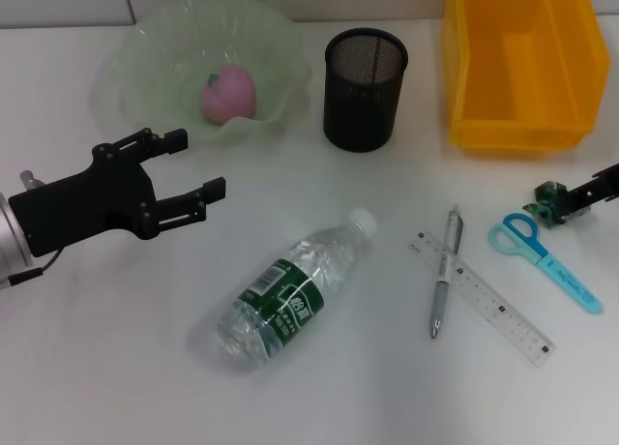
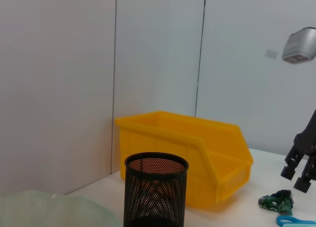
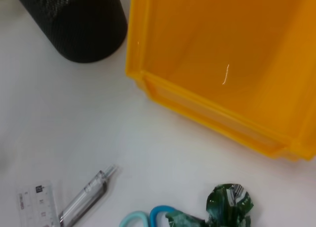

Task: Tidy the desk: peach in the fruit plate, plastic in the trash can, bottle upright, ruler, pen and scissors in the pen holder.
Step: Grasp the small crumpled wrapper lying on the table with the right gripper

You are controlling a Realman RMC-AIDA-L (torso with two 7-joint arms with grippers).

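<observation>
My worry is the crumpled green plastic (image 1: 549,201) — it lies touching the scissors (image 1: 542,256) handle, so a sloppy pinch from my right pincer (image 1: 580,195), which hovers just beside it above the counter (image 1: 116,368) near the yellow trash can (image 1: 522,58), could drag the scissors along. That pincer is spread; my left pincer (image 1: 193,169) hangs released and empty near the fruit plate (image 1: 145,48) — the peach (image 1: 228,93) already in it.

Pink peach (image 1: 228,94) sitting in the pale green fruit plate (image 1: 145,48). Clear bottle (image 1: 293,293) flat on its side. Pen (image 1: 443,271) crossing the ruler (image 1: 484,298). Blue scissors (image 1: 545,259) touching crumpled green plastic (image 1: 548,200). Pen holder (image 1: 365,89) upright beside the yellow trash can (image 1: 474,68).
</observation>
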